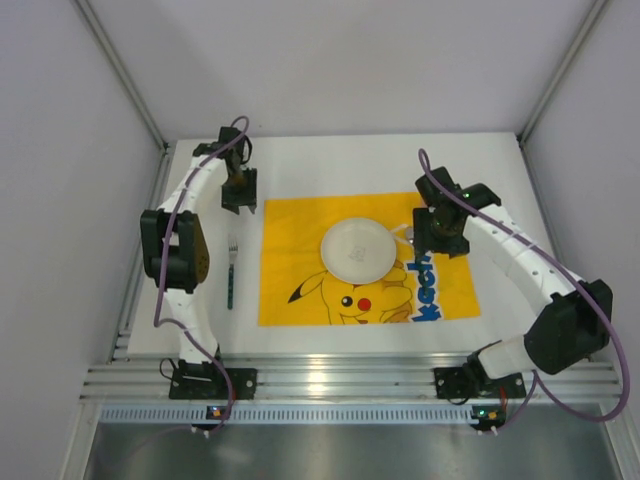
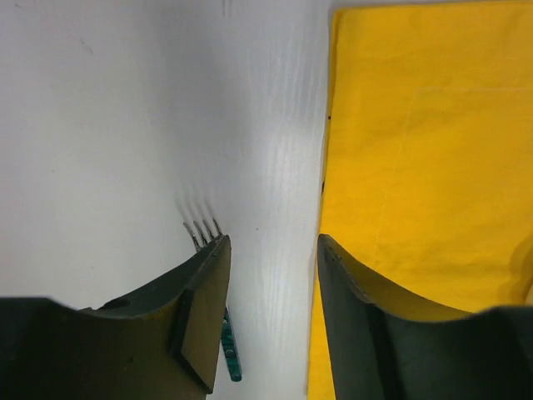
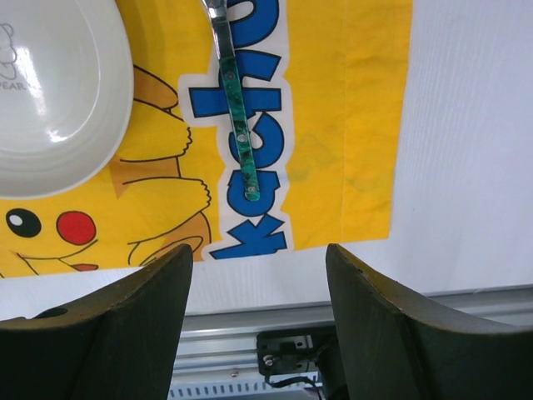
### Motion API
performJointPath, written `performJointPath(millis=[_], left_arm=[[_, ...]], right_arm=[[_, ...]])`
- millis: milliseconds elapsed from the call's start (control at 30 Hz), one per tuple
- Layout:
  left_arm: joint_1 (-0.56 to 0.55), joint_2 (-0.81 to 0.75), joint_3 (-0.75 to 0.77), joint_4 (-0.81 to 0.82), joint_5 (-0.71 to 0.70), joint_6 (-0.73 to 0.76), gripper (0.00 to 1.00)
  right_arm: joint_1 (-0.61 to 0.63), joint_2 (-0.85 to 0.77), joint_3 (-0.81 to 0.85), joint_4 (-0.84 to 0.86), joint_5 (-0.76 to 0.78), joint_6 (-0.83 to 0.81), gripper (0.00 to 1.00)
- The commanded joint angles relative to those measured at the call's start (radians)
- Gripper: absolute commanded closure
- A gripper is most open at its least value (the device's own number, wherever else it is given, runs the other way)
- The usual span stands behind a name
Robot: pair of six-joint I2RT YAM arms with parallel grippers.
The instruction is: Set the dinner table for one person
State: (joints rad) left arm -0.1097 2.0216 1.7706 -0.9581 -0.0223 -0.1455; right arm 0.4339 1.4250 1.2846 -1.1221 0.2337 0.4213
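Observation:
The dinner table is a white top with a yellow Pikachu mat on it. A white plate sits in the mat's middle. To the left of the mat, a fork with a green handle lies on the bare table. My left gripper hovers beyond the fork's tines, open and empty. In the left wrist view the fork shows partly behind the left finger. My right gripper is open over the mat's right part. A green-handled utensil lies on the blue lettering, its head out of frame.
Grey walls close in the table on the left, right and back. An aluminium rail with both arm bases runs along the near edge. The plate lies left of the utensil in the right wrist view.

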Motion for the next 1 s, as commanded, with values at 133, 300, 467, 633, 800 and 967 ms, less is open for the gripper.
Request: performJointPath(millis=[133,300,467,633,800,967], left_arm=[[0.002,-0.105,-0.196,0.103,-0.129,-0.019,0.34],[0.021,-0.112,-0.295,0.17,-0.16,-0.006,0.33],[0.038,-0.103,-0.324,0.216,-0.18,0.001,0.34],[0.054,-0.052,-0.292,0.239,-0.169,0.001,0.34],[0.076,0.015,-0.257,0.236,-0.117,-0.006,0.37],[0.079,0.039,-0.269,0.242,-0.082,-0.014,0.43]], right_arm=[[-0.007,-0.109,-0.056,-0.01,0.027,0.002,0.34],[-0.007,-0.129,-0.093,-0.018,0.023,0.007,0.34],[-0.007,-0.12,-0.073,-0.028,0.029,0.007,0.33],[-0.007,-0.094,-0.045,-0.036,0.035,0.007,0.34],[-0.009,-0.069,-0.031,-0.038,0.033,0.019,0.34],[-0.009,-0.051,-0.028,-0.041,0.039,0.031,0.34]])
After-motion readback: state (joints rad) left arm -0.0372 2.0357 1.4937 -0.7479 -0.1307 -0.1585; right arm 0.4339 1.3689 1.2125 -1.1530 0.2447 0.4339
